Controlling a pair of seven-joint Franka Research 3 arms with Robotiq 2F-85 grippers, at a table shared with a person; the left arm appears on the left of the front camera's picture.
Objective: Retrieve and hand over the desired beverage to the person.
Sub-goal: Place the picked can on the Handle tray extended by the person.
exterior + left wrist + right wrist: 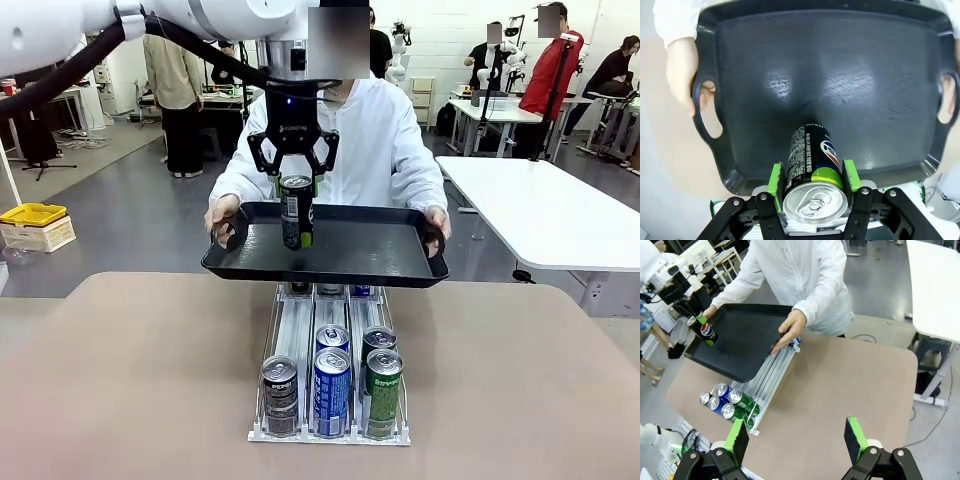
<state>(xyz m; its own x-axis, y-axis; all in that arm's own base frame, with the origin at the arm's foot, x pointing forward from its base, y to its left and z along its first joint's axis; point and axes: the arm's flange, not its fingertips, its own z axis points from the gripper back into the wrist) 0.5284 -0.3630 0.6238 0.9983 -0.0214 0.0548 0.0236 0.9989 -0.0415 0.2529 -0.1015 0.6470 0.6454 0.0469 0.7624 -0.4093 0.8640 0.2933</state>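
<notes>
Left end effector (294, 186): clenched on upright black can (296, 218) over black tray (375, 252) held by person (380, 140). Right end effector (797, 437): released, empty, above counter (850, 385).

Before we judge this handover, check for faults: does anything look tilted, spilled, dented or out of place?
Nothing stands out. The left gripper holds the black can upright over the tray, held about level by the person's hands. The cans in the rack stand upright; no spill or dent shows.
</notes>
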